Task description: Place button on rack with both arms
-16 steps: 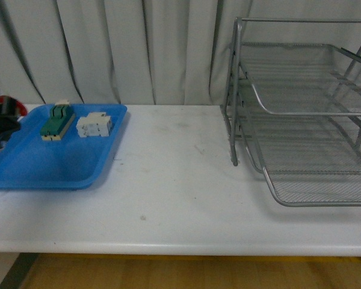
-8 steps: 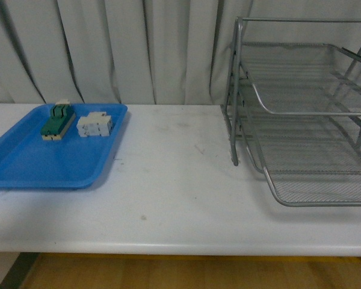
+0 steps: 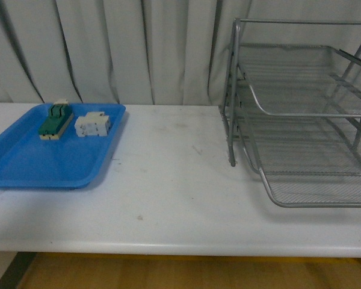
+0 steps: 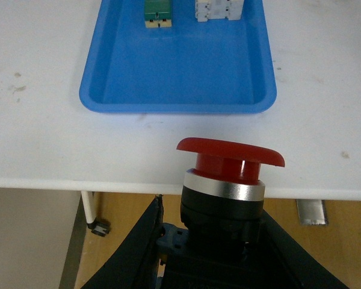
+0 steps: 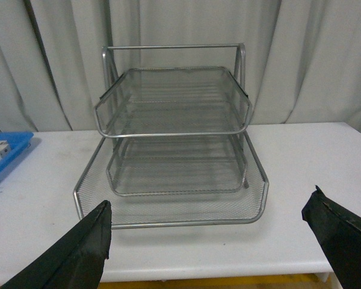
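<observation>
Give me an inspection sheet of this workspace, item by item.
Surface: white table, a few faint marks.
Job's things: button held in left gripper, near the table's front edge; rack on the table, nothing seen in its tiers.
Clutter: blue tray holding green block and white block.
Grippers: left shut on button; right gripper open, facing rack.
Cables: nothing seen.
Surroundings: pale curtain behind, wooden floor below.
</observation>
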